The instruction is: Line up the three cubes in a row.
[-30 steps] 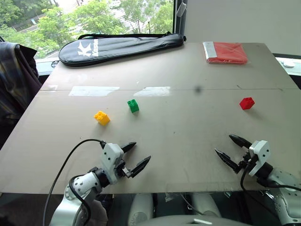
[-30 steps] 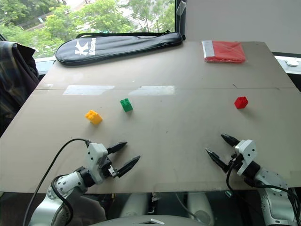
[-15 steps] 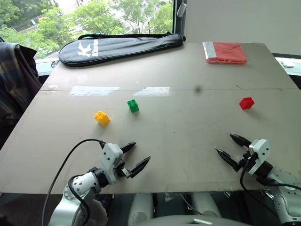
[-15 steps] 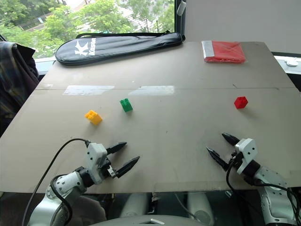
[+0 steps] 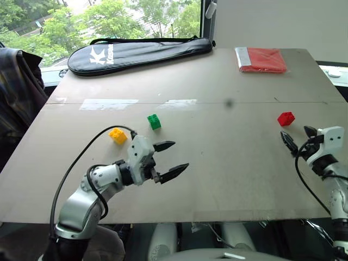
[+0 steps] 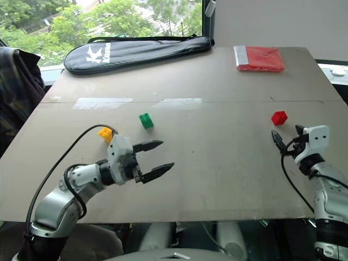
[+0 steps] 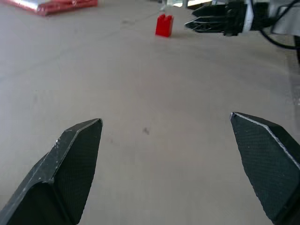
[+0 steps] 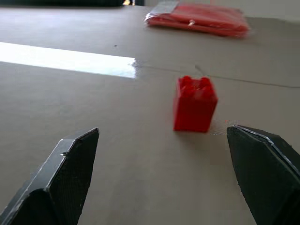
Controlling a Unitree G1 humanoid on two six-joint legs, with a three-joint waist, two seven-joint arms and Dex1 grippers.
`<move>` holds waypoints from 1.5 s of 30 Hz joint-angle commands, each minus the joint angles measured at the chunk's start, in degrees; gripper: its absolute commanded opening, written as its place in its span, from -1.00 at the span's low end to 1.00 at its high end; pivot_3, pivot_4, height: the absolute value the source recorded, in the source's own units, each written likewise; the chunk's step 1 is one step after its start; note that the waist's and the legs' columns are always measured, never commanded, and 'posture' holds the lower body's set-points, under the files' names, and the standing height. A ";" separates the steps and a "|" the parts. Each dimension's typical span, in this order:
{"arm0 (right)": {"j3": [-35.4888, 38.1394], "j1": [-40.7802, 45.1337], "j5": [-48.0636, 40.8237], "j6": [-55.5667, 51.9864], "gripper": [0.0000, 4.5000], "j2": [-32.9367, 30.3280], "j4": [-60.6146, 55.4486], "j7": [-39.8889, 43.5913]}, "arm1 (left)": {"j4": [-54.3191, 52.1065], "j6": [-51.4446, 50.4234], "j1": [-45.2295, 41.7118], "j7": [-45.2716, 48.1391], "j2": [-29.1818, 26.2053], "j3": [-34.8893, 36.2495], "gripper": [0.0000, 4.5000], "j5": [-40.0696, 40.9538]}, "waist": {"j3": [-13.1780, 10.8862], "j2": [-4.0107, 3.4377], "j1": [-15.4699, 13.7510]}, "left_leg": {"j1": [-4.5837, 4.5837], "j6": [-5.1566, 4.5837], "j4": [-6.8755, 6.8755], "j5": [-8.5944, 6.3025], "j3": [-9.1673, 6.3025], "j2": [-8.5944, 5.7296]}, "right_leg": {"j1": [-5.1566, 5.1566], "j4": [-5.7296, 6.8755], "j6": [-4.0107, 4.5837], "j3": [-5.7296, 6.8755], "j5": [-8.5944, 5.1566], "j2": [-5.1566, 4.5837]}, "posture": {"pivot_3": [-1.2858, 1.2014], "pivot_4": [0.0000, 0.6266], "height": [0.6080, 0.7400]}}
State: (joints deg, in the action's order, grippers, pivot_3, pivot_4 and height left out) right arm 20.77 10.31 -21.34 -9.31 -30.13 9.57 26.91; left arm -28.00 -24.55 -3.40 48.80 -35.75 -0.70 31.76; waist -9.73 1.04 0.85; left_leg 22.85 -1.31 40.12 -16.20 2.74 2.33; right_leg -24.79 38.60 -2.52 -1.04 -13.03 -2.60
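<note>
Left end effector (image 5: 169, 159): fingers spread apart, nothing held, raised over the surface (image 5: 217, 168) just beside the yellow cube (image 5: 117, 135) and near the green cube (image 5: 154, 122).

Right end effector (image 5: 296, 137): fingers spread apart, nothing held, positioned just short of the red cube (image 5: 285, 118), not touching it.

Yellow and green cubes: close together on the left half of the surface. Red cube: well apart on the right half, studs up.

Black racket bag (image 5: 138, 53) and flat red cloth (image 5: 260, 60): along the far edge.
</note>
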 commanded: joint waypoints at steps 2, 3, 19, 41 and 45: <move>-0.29 7.05 1.03 -2.13 1.00 -0.69 5.43 -1.71 | -3.41 -5.45 -5.65 0.47 -1.48 -0.70 0.99 3.29 | -0.01 0.00 -0.01 | 0.02 0.00 -0.18 0.00 -0.02 0.01 | -0.02 -0.10 -0.08 0.03 0.04 0.07 | 0.03 -0.52 0.52; -0.78 8.46 1.14 -2.55 1.00 -0.57 6.62 -1.35 | -3.70 -6.44 -6.87 0.37 -1.65 -0.87 0.99 3.63 | -0.01 0.00 -0.03 | 0.00 0.00 -0.30 0.00 -0.03 0.01 | -0.02 -0.14 -0.15 0.04 0.05 0.07 | 0.03 -0.52 0.52; -4.34 15.32 3.85 -0.04 -0.41 0.30 16.90 1.47 | -5.06 -9.69 -11.14 -0.31 -2.56 -0.77 1.00 3.41 | -0.01 0.00 0.03 | 0.05 0.01 -0.84 0.01 0.01 -0.01 | 0.00 -0.77 -0.31 0.05 0.11 0.05 | 0.03 -0.52 0.52; -27.97 20.14 0.25 34.22 -0.41 -7.31 33.34 65.49 | 6.54 8.27 -4.11 20.06 -7.09 -0.81 1.00 -0.95 | -0.02 -0.01 -0.02 | -0.08 0.01 -0.78 0.01 0.01 0.01 | 0.08 -0.72 -0.29 0.12 0.12 0.04 | 0.03 -0.52 0.52; -36.86 22.71 -6.34 35.21 -0.41 -10.19 37.77 65.59 | 7.77 11.20 -3.59 22.13 -6.52 -1.91 1.00 -1.86 | -0.02 -0.01 -0.09 | -0.09 0.02 -0.78 0.02 0.02 0.02 | 0.09 -0.72 -0.26 0.12 0.11 0.01 | 0.03 -0.52 0.52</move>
State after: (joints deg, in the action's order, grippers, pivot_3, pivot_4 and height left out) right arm -13.35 32.71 -25.66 24.46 -38.85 46.29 89.31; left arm -19.49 -15.18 -6.90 70.04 -42.42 -2.43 29.96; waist -9.75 1.03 0.76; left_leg 22.76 -1.29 39.35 -16.18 2.77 2.35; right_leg -24.68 37.88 -2.78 -0.92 -12.92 -2.60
